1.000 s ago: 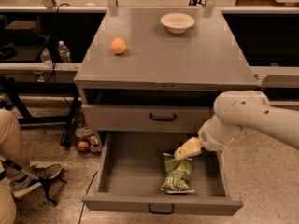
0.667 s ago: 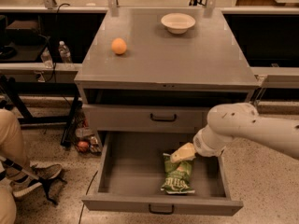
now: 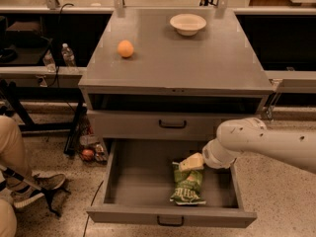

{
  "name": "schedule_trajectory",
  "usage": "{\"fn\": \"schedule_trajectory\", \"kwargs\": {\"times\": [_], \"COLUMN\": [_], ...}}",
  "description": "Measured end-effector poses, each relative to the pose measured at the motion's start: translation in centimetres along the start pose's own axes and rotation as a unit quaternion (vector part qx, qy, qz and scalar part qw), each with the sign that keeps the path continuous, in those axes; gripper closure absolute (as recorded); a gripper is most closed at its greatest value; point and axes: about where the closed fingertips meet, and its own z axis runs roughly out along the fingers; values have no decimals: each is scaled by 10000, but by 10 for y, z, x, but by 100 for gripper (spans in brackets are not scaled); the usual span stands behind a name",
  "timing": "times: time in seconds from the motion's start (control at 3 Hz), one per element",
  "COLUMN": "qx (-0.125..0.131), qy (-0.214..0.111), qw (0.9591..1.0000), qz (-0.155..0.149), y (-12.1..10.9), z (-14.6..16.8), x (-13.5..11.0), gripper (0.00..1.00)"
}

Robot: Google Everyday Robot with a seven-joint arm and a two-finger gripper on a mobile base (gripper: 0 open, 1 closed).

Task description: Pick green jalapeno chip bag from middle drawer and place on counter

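The green jalapeno chip bag (image 3: pixel 188 185) lies flat on the floor of the open middle drawer (image 3: pixel 138 181), right of its centre. My gripper (image 3: pixel 190 162) reaches in from the right on the white arm (image 3: pixel 261 142) and sits right at the bag's top edge. The counter (image 3: pixel 173 53) is the grey top of the cabinet, above.
An orange fruit (image 3: pixel 125 49) and a white bowl (image 3: pixel 187 23) sit on the counter. A shut drawer front with a black handle (image 3: pixel 172 125) is above the open drawer. A person's leg and shoe (image 3: pixel 29 181) are at the left; bottles (image 3: pixel 67 55) stand behind.
My arm has lowered and moved left, bringing the gripper down from above the bag to its top edge. The bag has not moved.
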Motion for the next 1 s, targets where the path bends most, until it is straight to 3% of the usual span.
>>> {"fn": "schedule_trajectory", "kwargs": {"times": [0.67,1.0], "qx": [96,24], "qy": [213,270], "qw": [9995,9989], "qz": [220,388], "y": [-11,-12], "z": [45,71], "x": [-1,-2], "gripper": [0,0]}}
